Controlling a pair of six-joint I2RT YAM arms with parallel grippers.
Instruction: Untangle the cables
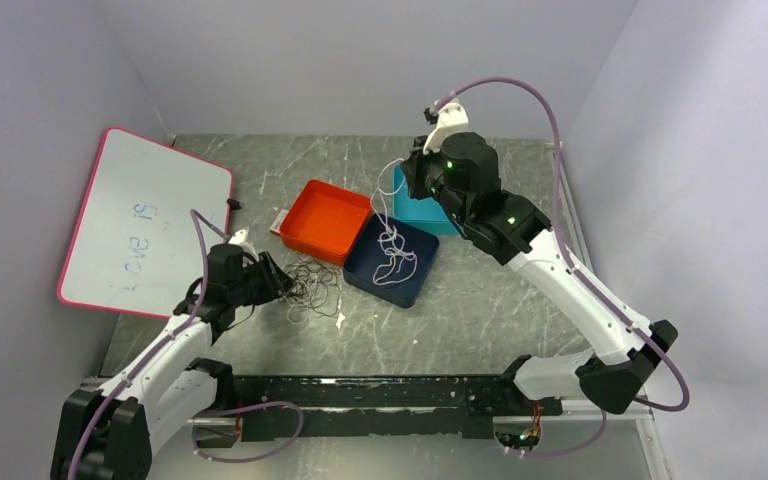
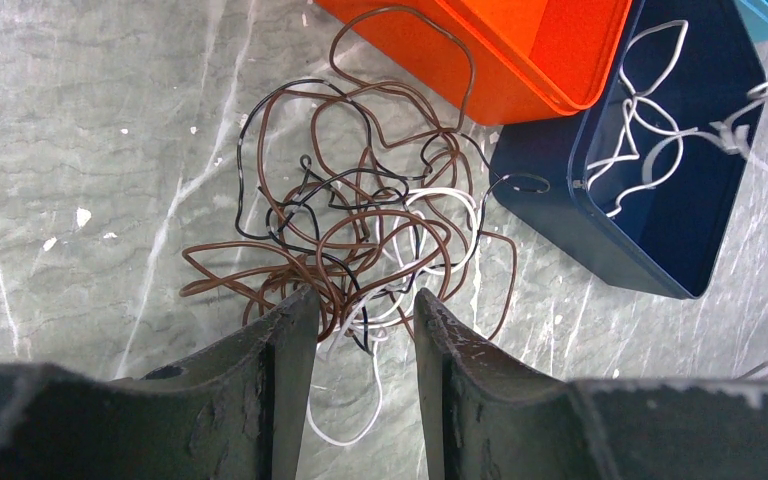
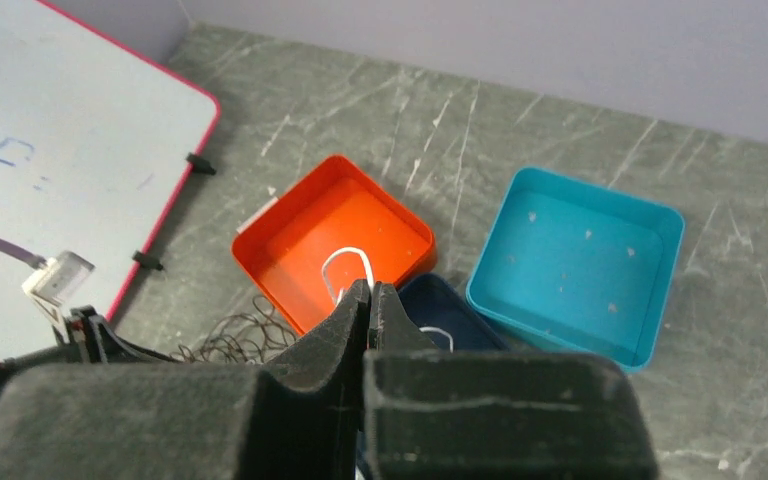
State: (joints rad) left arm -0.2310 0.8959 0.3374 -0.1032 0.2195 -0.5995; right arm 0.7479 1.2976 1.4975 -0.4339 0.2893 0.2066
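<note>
Two dark fingers (image 2: 260,370) of the left tool (image 2: 365,315) are seen at the bottom of the left wrist picture. They are set a little apart and are not squeezed on anything. Right in front of their tips, toward the middle of that picture, the cables (image 2: 360,215) are piled on the table (image 2: 80,130) in a loose heap of brown, black and white loops. A few strands are laid in the gap between the fingers. No long side is shown by the heap; it is spread about the same every way. In the top picture the heap is found just to the right of the left tool, so the left arm is judged to be much the nearer one for the next pull. The right tool (image 3: 369,295) is held up above the boxes, well apart from the heap. Its fingers are pressed together on a white cable (image 1: 396,262) that is hung down into the dark blue box (image 1: 380,290).
</note>
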